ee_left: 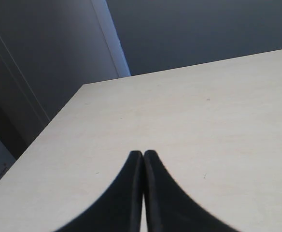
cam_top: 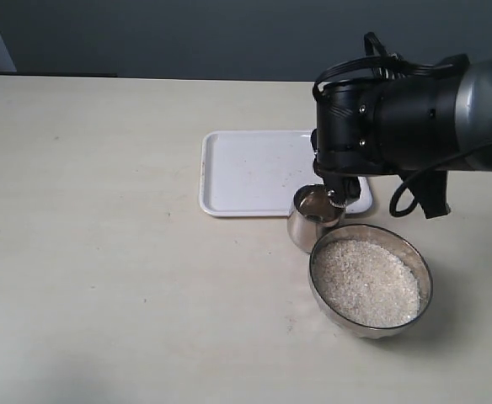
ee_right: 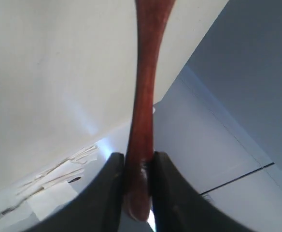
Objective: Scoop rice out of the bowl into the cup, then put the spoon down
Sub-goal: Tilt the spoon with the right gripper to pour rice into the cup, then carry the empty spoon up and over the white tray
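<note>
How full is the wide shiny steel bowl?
Mostly full: white rice grains fill the wide shiny steel bowl close to its rim.

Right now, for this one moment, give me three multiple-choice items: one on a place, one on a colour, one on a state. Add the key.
1. The cup stands:
A) on the table, in front of the tray and next to the bowl
B) in the middle of the tray
C) at the table's far left edge

2. The handle of the spoon is:
A) white
B) green
C) reddish-brown

3. The right gripper is:
A) open and empty
B) shut on the spoon
C) shut on the cup

Key:
1 A: in the exterior view the cup's base sits on the table just past the tray's near edge.
2 C: the right wrist view shows the glossy reddish-brown handle.
3 B: both jaws press the handle from either side.
</note>
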